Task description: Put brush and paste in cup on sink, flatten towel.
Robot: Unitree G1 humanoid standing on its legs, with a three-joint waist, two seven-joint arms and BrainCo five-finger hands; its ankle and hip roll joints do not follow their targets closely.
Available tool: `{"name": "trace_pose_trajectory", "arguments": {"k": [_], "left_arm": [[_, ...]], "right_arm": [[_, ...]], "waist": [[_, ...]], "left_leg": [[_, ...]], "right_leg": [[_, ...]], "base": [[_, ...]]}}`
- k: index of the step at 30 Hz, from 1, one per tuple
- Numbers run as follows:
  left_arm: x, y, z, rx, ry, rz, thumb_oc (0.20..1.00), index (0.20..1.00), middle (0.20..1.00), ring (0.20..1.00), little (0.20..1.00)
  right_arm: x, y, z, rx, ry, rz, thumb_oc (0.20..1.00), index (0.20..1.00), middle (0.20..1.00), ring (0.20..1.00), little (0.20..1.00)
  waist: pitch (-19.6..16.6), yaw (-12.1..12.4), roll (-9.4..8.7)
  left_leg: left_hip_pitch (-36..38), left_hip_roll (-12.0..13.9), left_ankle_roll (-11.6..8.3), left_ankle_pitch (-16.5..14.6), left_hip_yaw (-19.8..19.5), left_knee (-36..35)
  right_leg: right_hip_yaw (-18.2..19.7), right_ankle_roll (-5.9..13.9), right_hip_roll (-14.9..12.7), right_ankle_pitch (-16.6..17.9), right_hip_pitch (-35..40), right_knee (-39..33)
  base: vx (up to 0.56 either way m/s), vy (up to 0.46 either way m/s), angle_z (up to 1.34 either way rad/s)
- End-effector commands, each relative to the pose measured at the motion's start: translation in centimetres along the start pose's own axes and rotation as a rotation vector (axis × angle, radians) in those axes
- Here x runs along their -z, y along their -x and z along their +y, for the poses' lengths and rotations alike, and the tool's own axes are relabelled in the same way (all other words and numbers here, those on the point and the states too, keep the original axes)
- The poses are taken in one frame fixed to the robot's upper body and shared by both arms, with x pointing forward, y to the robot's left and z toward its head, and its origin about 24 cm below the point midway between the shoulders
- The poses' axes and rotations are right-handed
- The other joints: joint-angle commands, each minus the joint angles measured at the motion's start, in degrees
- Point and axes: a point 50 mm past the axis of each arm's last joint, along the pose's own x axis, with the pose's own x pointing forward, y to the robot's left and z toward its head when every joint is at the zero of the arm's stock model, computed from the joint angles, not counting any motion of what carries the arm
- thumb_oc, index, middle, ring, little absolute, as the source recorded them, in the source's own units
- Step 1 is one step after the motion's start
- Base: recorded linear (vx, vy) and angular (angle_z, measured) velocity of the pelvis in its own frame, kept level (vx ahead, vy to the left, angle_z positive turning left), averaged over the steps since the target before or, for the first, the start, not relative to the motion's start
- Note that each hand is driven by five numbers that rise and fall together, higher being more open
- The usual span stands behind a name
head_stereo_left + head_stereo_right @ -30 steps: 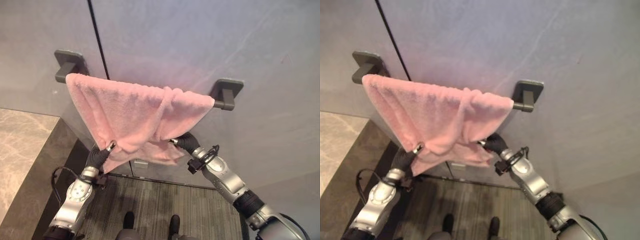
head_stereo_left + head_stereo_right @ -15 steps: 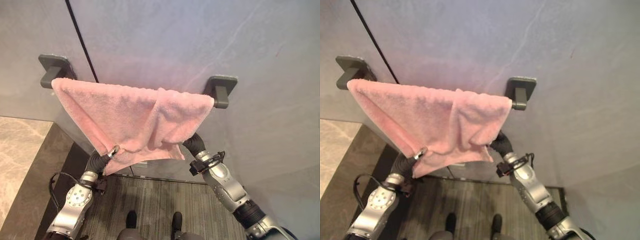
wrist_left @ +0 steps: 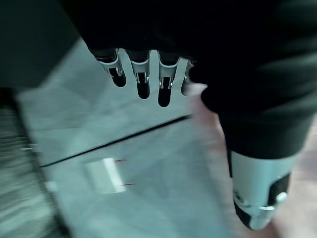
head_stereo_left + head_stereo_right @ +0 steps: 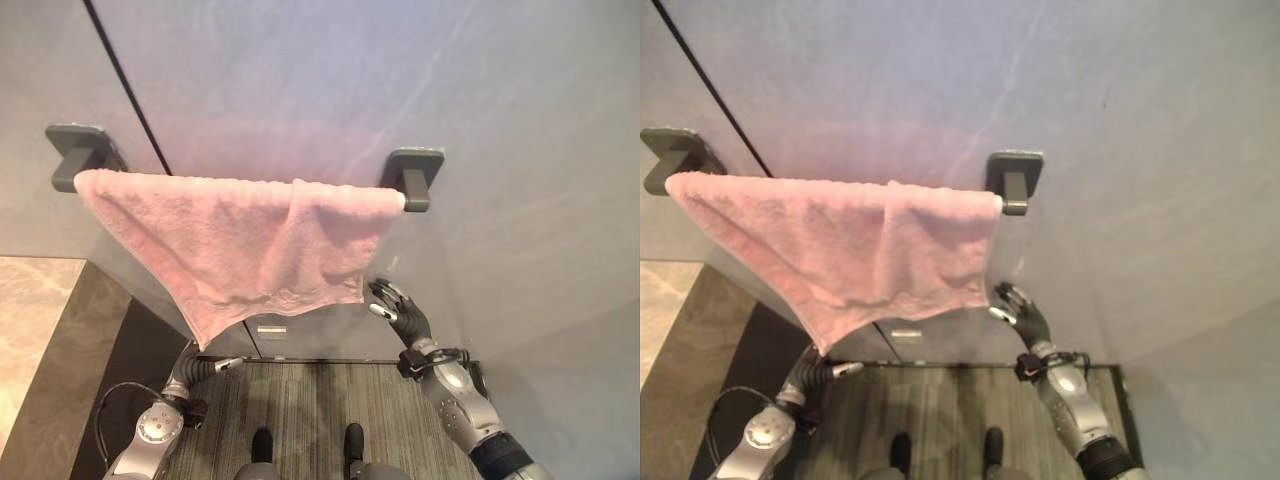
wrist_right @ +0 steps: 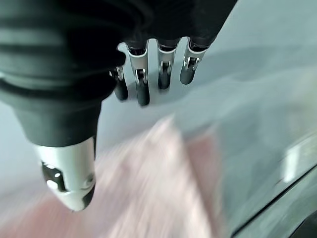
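A grey panelled wall (image 4: 420,70) fills the upper frame. Across its middle, a fluffy pink towel (image 4: 250,240) drapes over a dark grey wall-mounted bar (image 4: 412,178), its lower edge slanting to a point at lower left. Below its right corner, the right hand (image 4: 398,310) is spread wide, holding nothing. At lower left, the left hand (image 4: 205,367) hangs with relaxed fingers, clear of the towel.
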Motion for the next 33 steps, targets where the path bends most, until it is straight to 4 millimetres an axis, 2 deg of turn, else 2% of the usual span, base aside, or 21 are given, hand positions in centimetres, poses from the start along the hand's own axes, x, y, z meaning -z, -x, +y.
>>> {"name": "trace_pose_trajectory", "arguments": {"k": [1,4,5,6,9,12,13,14,15,17,20,21,22,23,24,25,26,28,30,31,33], "left_arm": [[-0.8,-0.5,0.1,-0.008,-0.109,-0.04,1.0,1.0,1.0,1.0,1.0],[-0.1,0.2,1.4,-0.131,-0.098,-0.027,1.0,1.0,1.0,1.0,1.0],[-0.6,0.9,2.8,-0.289,-0.063,-0.072,1.0,1.0,1.0,1.0,1.0],[-1.1,1.1,3.6,-0.358,-0.057,-0.1,1.0,1.0,1.0,1.0,1.0],[-3.0,2.0,6.5,-0.581,-0.009,-0.199,1.0,1.0,1.0,1.0,1.0],[-6.5,3.3,9.7,-0.771,-0.099,-0.374,1.0,1.0,1.0,1.0,1.0],[-8.7,4.4,11.4,-0.869,-0.191,-0.486,1.0,1.0,1.0,1.0,1.0],[-8.7,4.5,11.4,-0.872,-0.194,-0.485,1.0,1.0,1.0,1.0,1.0],[-11.0,5.5,12.1,-0.938,-0.262,-0.609,1.0,1.0,1.0,1.0,1.0],[-13.5,7.4,13.3,-1.059,-0.351,-0.759,1.0,1.0,1.0,1.0,1.0],[-14.6,8.7,14.0,-1.138,-0.421,-0.83,1.0,1.0,1.0,1.0,1.0],[-15.9,9.7,14.7,-1.203,-0.529,-0.893,1.0,1.0,1.0,1.0,1.0],[-16.6,10.1,15.0,-1.227,-0.594,-0.927,1.0,1.0,1.0,1.0,1.0],[-17.6,10.4,14.7,-1.21,-0.633,-0.982,1.0,1.0,1.0,1.0,1.0],[-17.6,10.5,14.7,-1.21,-0.633,-0.981,1.0,1.0,1.0,1.0,1.0],[-19.2,10.9,14.4,-1.167,-0.735,-1.069,1.0,1.0,1.0,1.0,1.0],[-19.2,10.9,14.5,-1.171,-0.737,-1.067,1.0,1.0,1.0,1.0,1.0],[-20.3,10.8,13.9,-1.068,-0.833,-1.113,1.0,1.0,1.0,1.0,1.0],[-20.5,10.7,13.9,-1.032,-0.855,-1.117,1.0,1.0,1.0,1.0,1.0],[-20.8,10.3,13.6,-0.954,-0.902,-1.108,1.0,1.0,1.0,1.0,1.0],[-20.8,10.0,13.6,-0.912,-0.934,-1.09,1.0,1.0,1.0,1.0,1.0]], "right_arm": [[-3.1,-0.5,0.2,0.032,-0.033,-0.159,1.0,1.0,1.0,1.0,1.0],[-3.8,1.2,-2.0,0.168,0.046,-0.231,1.0,1.0,1.0,1.0,1.0],[-5.1,3.3,-4.2,0.353,0.078,-0.339,1.0,1.0,1.0,1.0,1.0],[-5.7,4.0,-4.9,0.421,0.084,-0.381,1.0,1.0,1.0,1.0,1.0],[-8.1,6.6,-6.7,0.601,0.182,-0.53,1.0,1.0,1.0,1.0,1.0],[-11.4,8.0,-6.5,0.674,0.349,-0.69,1.0,1.0,1.0,1.0,1.0],[-13.0,8.7,-6.0,0.685,0.417,-0.782,1.0,1.0,1.0,1.0,1.0],[-13.0,8.7,-5.9,0.684,0.417,-0.782,1.0,1.0,1.0,1.0,1.0],[-14.0,9.0,-5.2,0.665,0.433,-0.852,1.0,1.0,1.0,1.0,1.0],[-16.0,10.0,-4.2,0.664,0.553,-0.971,1.0,1.0,1.0,1.0,1.0],[-17.3,10.5,-3.0,0.652,0.692,-1.057,1.0,1.0,1.0,1.0,1.0],[-19.1,10.9,-1.8,0.676,1.029,-1.155,1.0,1.0,1.0,1.0,1.0],[-19.9,11.1,-0.7,0.644,1.172,-1.218,1.0,1.0,1.0,1.0,1.0],[-20.8,11.2,0.6,0.59,1.24,-1.292,1.0,1.0,1.0,1.0,1.0],[-20.8,11.2,0.6,0.59,1.24,-1.292,1.0,1.0,1.0,1.0,1.0],[-21.7,11.1,2.5,0.496,1.33,-1.389,1.0,1.0,1.0,1.0,1.0],[-21.7,10.9,2.6,0.494,1.328,-1.391,1.0,1.0,1.0,1.0,1.0],[-22.2,10.0,4.6,0.345,1.432,-1.427,1.0,1.0,1.0,1.0,1.0],[-22.4,9.5,5.4,0.287,1.464,-1.425,1.0,1.0,1.0,1.0,1.0],[-22.7,9.0,6.9,0.175,1.501,-1.444,1.0,1.0,1.0,1.0,1.0],[-23.1,8.4,8.0,0.117,1.51,-1.464,1.0,1.0,1.0,1.0,1.0]], "waist": [[-2.63,-0.75,-0.84],[-2.7,-1.52,-0.78],[-2.57,-2.06,-0.7],[-2.48,-2.16,-0.7],[-2.44,-2.54,-0.57],[-2.56,-2.6,-0.57],[-2.54,-2.55,-0.5],[-2.56,-2.65,-0.65],[-2.67,-2.59,-0.77],[-2.79,-2.39,-0.78],[-3.02,-2.28,-0.81],[-3.09,-1.91,-0.88],[-3.1,-1.67,-0.94],[-3.36,-1.55,-0.94],[-3.38,-1.57,-0.93],[-3.61,-0.97,-0.87],[-3.6,-1.13,-0.91],[-3.46,-0.29,-0.99],[-3.36,-0.19,-1.0],[-3.29,0.31,-1.06],[-3.03,0.63,-1.07]], "left_leg": [[0.18,-1.99,1.04,-1.5,0.76,0.38],[0.21,-1.95,1.1,-1.65,0.87,0.38],[0.1,-1.97,1.16,-1.7,0.78,0.38],[0.05,-1.99,1.16,-1.73,0.74,0.38],[-0.22,-2.04,1.1,-1.77,0.2,0.38],[-0.28,-2.12,1.0,-2.01,-0.16,0.38],[0.06,-1.97,0.91,-2.53,-0.22,0.38],[-0.15,-2.05,0.92,-2.15,-0.21,0.38],[-0.17,-2.04,0.83,-2.19,-0.19,0.38],[-0.11,-2.12,0.77,-2.4,-0.17,0.38],[0.02,-2.15,0.71,-2.58,-0.08,0.38],[0.05,-2.15,0.62,-2.58,0.05,0.38],[0.0,-2.07,0.51,-2.32,0.13,0.38],[0.04,-1.98,0.41,-2.61,0.06,0.38],[0.04,-1.98,0.41,-2.66,0.06,0.38],[0.08,-2.01,0.37,-2.59,-0.08,0.38],[0.08,-1.99,0.37,-2.67,-0.03,0.38],[0.01,-1.91,0.44,-2.53,-0.07,0.38],[0.03,-1.87,0.47,-2.51,0.06,0.38],[0.05,-1.84,0.51,-2.45,0.04,0.38],[0.04,-1.81,0.52,-2.43,0.19,0.38]], "right_leg": [[2.24,5.95,-4.59,2.01,-0.57,0.16],[2.28,6.0,-4.62,1.92,-0.63,0.16],[2.16,6.07,-4.69,1.79,-0.72,0.16],[2.02,6.08,-4.73,1.76,-0.72,0.16],[1.58,6.08,-4.9,1.59,-0.55,0.16],[1.23,6.13,-5.0,1.36,-0.33,0.16],[1.18,6.24,-4.97,0.94,0.05,0.16],[1.23,6.2,-5.04,1.25,-0.16,0.16],[1.36,6.3,-5.14,1.31,-0.18,0.16],[1.43,6.42,-5.15,1.28,-0.2,0.16],[1.57,6.51,-5.21,1.24,-0.21,0.16],[1.79,6.66,-5.27,1.25,-0.21,0.16],[1.76,6.61,-5.27,1.46,-0.25,0.16],[1.82,6.69,-5.3,1.21,-0.27,0.16],[1.83,6.7,-5.29,1.17,-0.28,0.16],[1.83,6.76,-5.3,1.23,-0.24,0.16],[1.87,6.77,-5.28,1.18,-0.26,0.16],[1.95,6.9,-5.37,1.41,-0.34,0.16],[2.04,6.9,-5.37,1.42,-0.4,0.16],[2.07,6.89,-5.31,1.44,-0.44,0.16],[2.22,6.88,-5.24,1.43,-0.6,0.16]], "base": [[0.02,0.011,-0.09],[0.02,0.015,-0.06],[0.01,0.027,0.06],[0.01,0.028,0.05],[0.01,0.005,-0.01],[0.01,0.004,0.0],[0.0,0.0,0.0],[0.0,0.0,0.0],[0.0,0.0,0.0],[0.0,0.0,0.0],[0.0,0.0,0.0],[0.0,0.0,0.0],[0.0,0.0,0.0],[0.0,0.0,0.0],[0.0,0.0,0.0],[0.0,0.0,0.0],[0.0,-0.012,-0.05],[0.0,0.0,0.0],[0.0,0.0,0.0],[0.0,0.0,0.0],[0.0,0.0,0.0]]}}
